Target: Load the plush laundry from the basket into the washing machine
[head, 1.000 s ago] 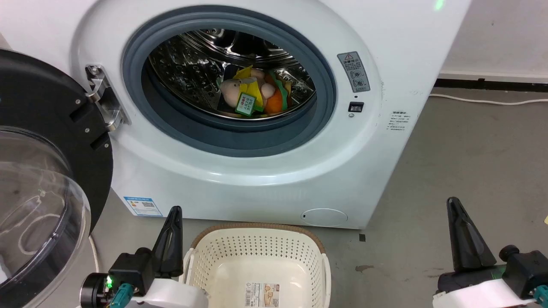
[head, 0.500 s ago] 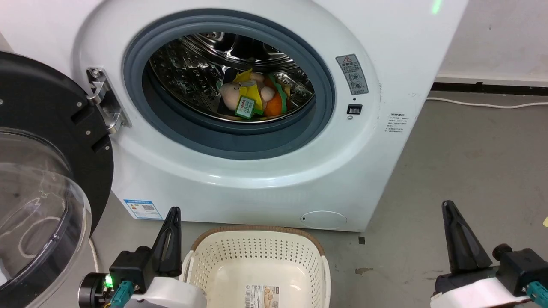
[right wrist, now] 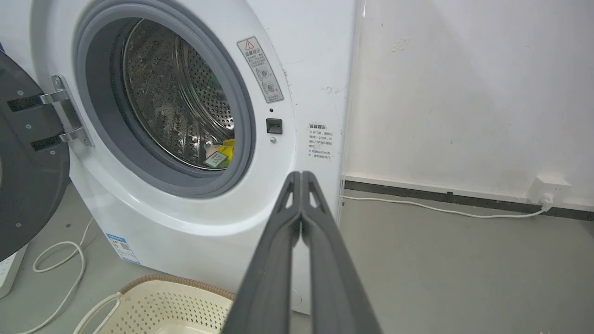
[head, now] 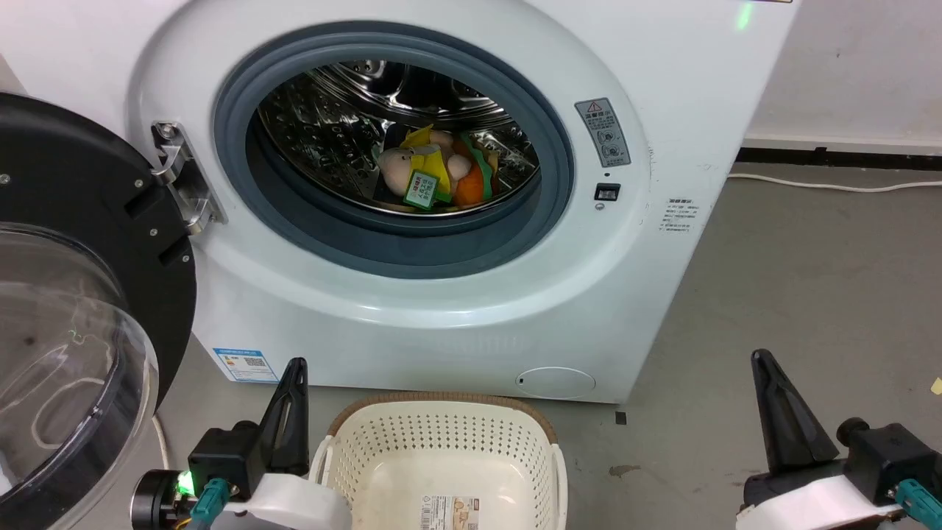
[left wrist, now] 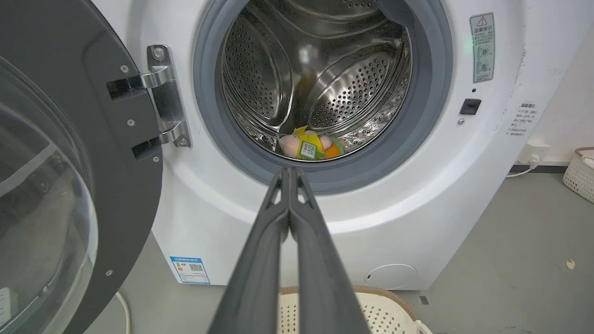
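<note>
The white washing machine stands with its door swung open to the left. At the bottom of its steel drum lie the pink-peach doll with yellow parts and a green tag, and the orange burger plush beside it; both also show in the left wrist view, doll and burger. The cream basket sits on the floor in front, with a paper label on its bottom and no toys in the part that shows. My left gripper and right gripper are shut and hold nothing, one on each side of the basket.
A white cable runs along the wall base to a socket at the right. Another cable loops on the floor left of the washer. A second basket edge shows far right. Grey floor lies open to the right of the machine.
The whole head view has shifted slightly, so the camera moved. The toys stay in the drum and both grippers stay shut beside the basket.
</note>
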Tool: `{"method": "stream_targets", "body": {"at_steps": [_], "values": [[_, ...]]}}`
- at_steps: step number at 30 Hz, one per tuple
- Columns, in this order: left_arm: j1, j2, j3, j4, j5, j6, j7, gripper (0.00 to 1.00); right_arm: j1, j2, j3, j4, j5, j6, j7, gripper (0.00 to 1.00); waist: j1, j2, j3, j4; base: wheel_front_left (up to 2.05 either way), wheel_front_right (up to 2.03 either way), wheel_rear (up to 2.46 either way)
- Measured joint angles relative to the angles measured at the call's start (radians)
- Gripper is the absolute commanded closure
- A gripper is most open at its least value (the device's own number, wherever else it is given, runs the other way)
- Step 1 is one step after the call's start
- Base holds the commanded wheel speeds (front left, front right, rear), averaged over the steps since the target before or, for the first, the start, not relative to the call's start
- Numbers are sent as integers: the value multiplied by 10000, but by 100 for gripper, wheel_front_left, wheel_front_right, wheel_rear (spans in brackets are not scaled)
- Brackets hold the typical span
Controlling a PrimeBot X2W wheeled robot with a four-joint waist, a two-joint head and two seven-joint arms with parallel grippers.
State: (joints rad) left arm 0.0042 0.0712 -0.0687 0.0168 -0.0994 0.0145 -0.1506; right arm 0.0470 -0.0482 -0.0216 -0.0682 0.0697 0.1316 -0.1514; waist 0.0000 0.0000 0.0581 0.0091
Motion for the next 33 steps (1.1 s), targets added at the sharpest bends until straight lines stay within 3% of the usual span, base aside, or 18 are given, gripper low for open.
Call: {"method": "stream_targets", "body": {"at_steps": [33], "values": [[-1,-109,297,-54,437,-79,663,100,-165,0,90,295,-299,0,683,100,0,0,-268,-42,0,0,0]]}}
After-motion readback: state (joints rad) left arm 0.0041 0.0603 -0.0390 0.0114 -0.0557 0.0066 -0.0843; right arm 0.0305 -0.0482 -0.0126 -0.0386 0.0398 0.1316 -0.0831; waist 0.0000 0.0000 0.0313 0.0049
